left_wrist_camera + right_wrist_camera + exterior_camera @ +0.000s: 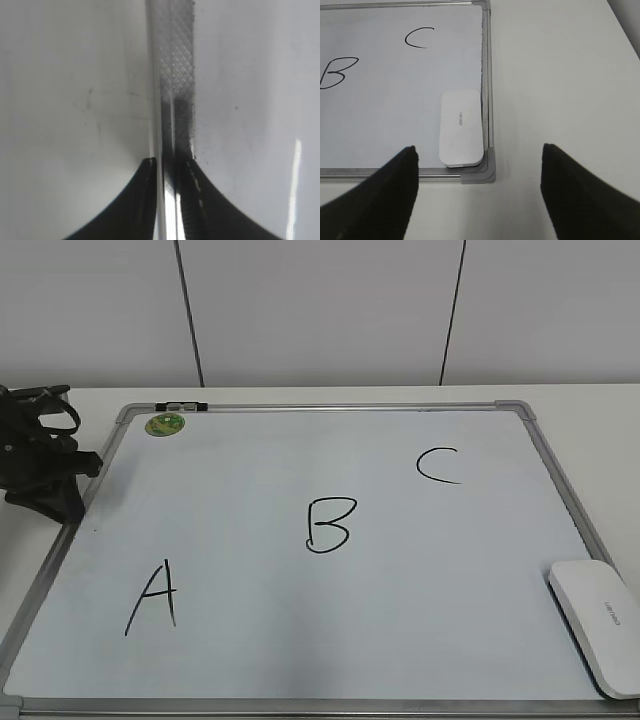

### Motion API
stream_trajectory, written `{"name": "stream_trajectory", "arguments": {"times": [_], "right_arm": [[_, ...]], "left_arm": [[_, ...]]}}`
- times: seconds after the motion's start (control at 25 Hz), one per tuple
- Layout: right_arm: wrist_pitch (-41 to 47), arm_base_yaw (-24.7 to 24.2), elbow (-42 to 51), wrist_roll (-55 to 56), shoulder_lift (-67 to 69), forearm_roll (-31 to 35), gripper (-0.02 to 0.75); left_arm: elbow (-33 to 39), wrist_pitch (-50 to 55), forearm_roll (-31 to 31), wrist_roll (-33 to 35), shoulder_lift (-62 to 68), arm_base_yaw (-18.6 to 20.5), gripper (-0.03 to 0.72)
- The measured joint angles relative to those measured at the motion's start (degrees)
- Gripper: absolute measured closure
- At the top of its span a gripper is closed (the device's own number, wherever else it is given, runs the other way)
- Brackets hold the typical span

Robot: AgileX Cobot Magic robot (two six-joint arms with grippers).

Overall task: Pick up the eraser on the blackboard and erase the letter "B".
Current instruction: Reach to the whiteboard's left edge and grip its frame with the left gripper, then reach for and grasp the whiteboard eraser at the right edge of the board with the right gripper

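Eraser (pixel 462 127) with grey print lies near "C" (pixel 418 38).

One blackboard (pixel 545 465), one eraser (pixel 598 625), three letters (A, B, C), one green magnet (pixel 165 424)

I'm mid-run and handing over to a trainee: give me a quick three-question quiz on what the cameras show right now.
1. True or false: the eraser lies in a corner of the blackboard, against its frame.
2. Which letter is closest to the eraser? a) A b) B c) C
3. Fill in: the right gripper has its fingers ____, holding nothing.

Key
1. True. It sits in the corner near the right gripper.
2. c. The C lies beyond the eraser along the same edge of the board.
3. Open, spread wide, short of the eraser.
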Motion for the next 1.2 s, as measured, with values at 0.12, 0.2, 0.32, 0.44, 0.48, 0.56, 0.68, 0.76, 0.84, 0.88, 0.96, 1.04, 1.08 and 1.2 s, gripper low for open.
{"name": "stream_trajectory", "arguments": {"times": [0.12,0.2,0.32,0.44,0.48,0.56,0.68,0.76,0.84,0.88,0.96,1.04,1.08,1.2], "right_arm": [[0.00,0.00,0.00,0.00,0.00,0.00,0.152],[0.00,0.00,0.00,0.00,0.00,0.00,0.152],[0.00,0.00,0.00,0.00,0.00,0.00,0.152],[0.00,0.00,0.00,0.00,0.00,0.00,0.152],[0.00,0.00,0.00,0.00,0.00,0.00,0.152],[0.00,0.00,0.00,0.00,0.00,0.00,0.152],[0.03,0.00,-0.64,-0.26,0.22,0.00,0.152],[0.16,0.00,-1.64,-1.28,3.22,0.00,0.152],[0.81,0.00,-3.01,-2.19,8.30,0.00,0.152],[1.04,0.00,-3.84,-2.32,10.75,0.00,0.152],[1.04,0.00,-6.29,-2.73,16.64,0.00,0.152],[0.23,0.00,-8.84,-2.86,21.43,0.83,0.152],[-0.16,0.00,-10.01,-3.13,23.79,1.78,0.152],[-0.05,0.00,-12.43,-5.33,30.36,5.59,0.152]], "left_arm": [[0.00,0.00,-0.10,0.00,0.00,0.00,0.650],[-0.03,0.00,-0.39,0.00,0.00,0.00,0.671],[-0.03,0.00,-0.62,-0.11,0.00,0.00,0.676],[-0.03,0.00,-0.62,-0.20,0.00,0.00,0.678],[-0.03,0.00,-0.62,-0.20,0.00,0.00,0.678],[-0.03,0.00,-0.62,-0.20,0.00,0.00,0.678],[-0.03,0.00,-0.62,-0.20,0.00,0.00,0.678],[-0.03,0.10,-0.62,-0.20,0.00,0.00,0.678],[-0.03,0.10,-0.62,-0.20,0.00,0.00,0.678],[-0.03,0.10,-0.64,-0.20,0.00,0.00,0.678],[-0.03,0.10,-0.64,-0.20,0.00,0.00,0.678],[-0.03,0.10,-0.86,-0.20,0.00,0.00,0.678],[-0.03,0.10,-0.86,-0.20,0.00,0.00,0.678],[-0.03,0.10,-0.86,-0.20,0.00,0.00,0.678]]}}
